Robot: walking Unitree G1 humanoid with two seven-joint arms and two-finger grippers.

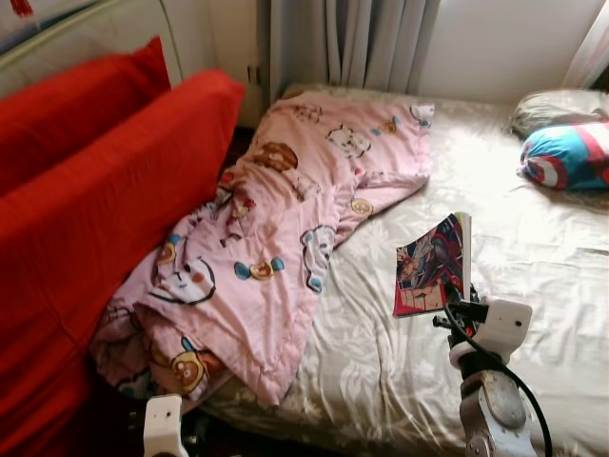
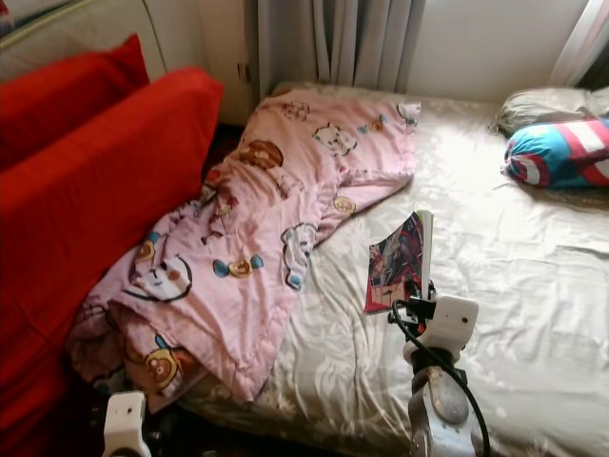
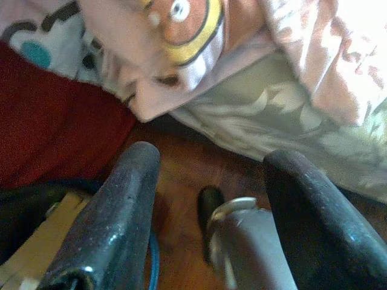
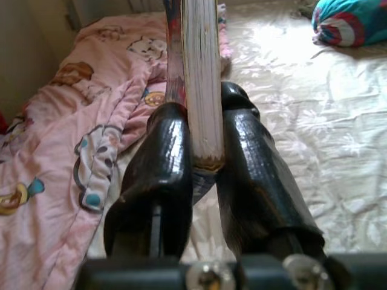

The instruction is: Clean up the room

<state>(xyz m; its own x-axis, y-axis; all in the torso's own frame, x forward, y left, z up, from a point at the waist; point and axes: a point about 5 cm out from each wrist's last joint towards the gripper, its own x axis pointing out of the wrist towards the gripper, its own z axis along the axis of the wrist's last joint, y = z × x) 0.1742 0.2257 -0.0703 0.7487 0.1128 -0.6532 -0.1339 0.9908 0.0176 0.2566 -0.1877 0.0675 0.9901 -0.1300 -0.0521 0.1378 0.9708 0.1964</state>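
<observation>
Comic book [image 1: 433,265] stands clamped between the two black fingers [image 4: 154,175] of the right gripper [image 4: 202,163], which closes on its lower edge, one finger against the cover, the other against the opposite face, the pale page block between them. The book is held above the bed [image 1: 533,286], over the cream sheet near its front edge, just beside the pink cartoon quilt [image 1: 276,238]. Its long axis runs upward and away from the gripper, toward the head of the bed, cover facing the quilt. The left gripper [image 3: 208,199] hangs low by the front corner of the bed, fingers spread apart with nothing between them. A blue and red cushion [image 1: 569,155] lies at the far right edge.
</observation>
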